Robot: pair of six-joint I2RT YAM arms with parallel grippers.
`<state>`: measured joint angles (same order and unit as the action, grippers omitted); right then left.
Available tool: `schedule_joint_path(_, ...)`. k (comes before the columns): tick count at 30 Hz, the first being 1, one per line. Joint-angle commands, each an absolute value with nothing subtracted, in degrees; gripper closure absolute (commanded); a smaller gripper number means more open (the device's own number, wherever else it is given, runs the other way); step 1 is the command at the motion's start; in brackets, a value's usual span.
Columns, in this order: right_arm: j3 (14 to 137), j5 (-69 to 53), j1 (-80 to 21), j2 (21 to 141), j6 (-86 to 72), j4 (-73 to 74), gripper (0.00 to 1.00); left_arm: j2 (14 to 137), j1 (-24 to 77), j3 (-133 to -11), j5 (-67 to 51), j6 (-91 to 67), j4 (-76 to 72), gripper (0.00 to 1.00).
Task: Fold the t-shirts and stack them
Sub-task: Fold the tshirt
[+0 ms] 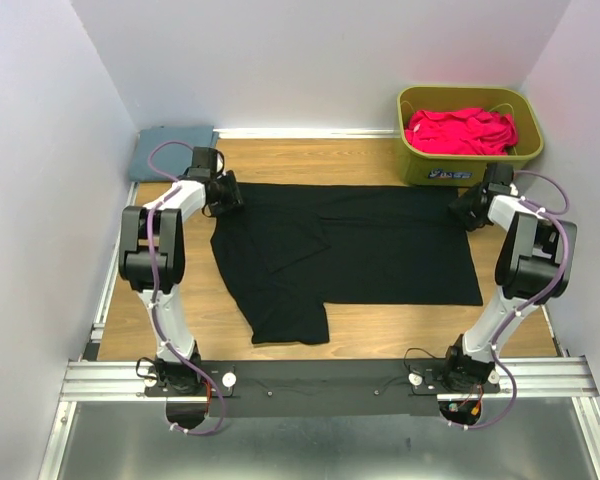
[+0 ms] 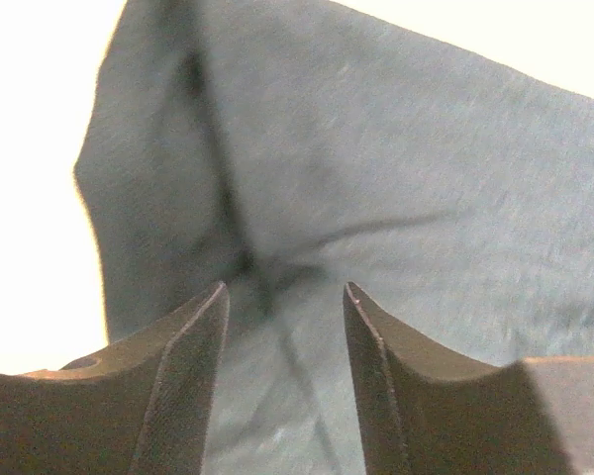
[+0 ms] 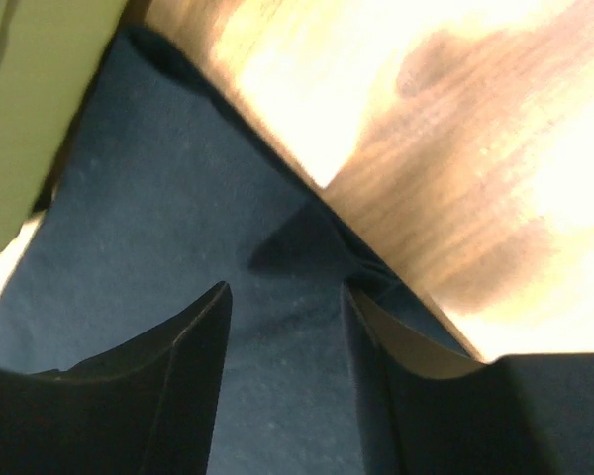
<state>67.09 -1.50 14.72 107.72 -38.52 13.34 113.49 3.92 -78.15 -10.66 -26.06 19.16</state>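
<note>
A black t-shirt (image 1: pixel 380 250) lies spread across the wooden table, its left part folded over with one flap reaching toward the near edge. My left gripper (image 1: pixel 228 196) sits low over the shirt's far left corner. In the left wrist view its jaws (image 2: pixel 285 289) stand apart, with creased cloth (image 2: pixel 376 178) lying between them. My right gripper (image 1: pixel 467 212) is at the far right corner, jaws (image 3: pixel 285 287) also apart over the dark cloth (image 3: pixel 178 218) beside its hem. A slate blue-grey t-shirt (image 1: pixel 170 150) lies folded at the back left. A pink-red t-shirt (image 1: pixel 460 130) is bunched in the tub.
The olive-green tub (image 1: pixel 420 165) stands at the back right, just behind my right gripper, and its wall (image 3: pixel 20 119) shows in the right wrist view. White walls close in the table on three sides. Bare wood (image 1: pixel 410 325) runs along the near edge.
</note>
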Motion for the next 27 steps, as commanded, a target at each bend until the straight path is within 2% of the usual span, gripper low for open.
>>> schedule_joint_path(1,65.04,-3.86,15.82,103.19,-34.29,17.91,0.41,104.53,3.25,-74.46,-8.35,-25.23,21.35,0.39)
schedule_joint_path(10,59.86,-0.26,13.19,91.33,-27.95,28.64,0.35,87.65,4.65,-59.34,-3.69,-23.73,30.58,0.36)
schedule_joint_path(18,59.85,4.22,8.62,87.72,-25.49,34.72,0.34,80.25,10.19,-51.86,-1.41,-27.24,40.51,0.37)
schedule_joint_path(22,59.24,4.75,7.30,86.75,-24.79,35.24,0.33,81.47,13.17,-50.19,-0.88,-28.21,43.32,0.41)
schedule_joint_path(27,58.45,3.87,6.50,85.78,-24.00,35.51,0.33,80.95,14.41,-48.78,-0.44,-31.11,44.12,0.54)
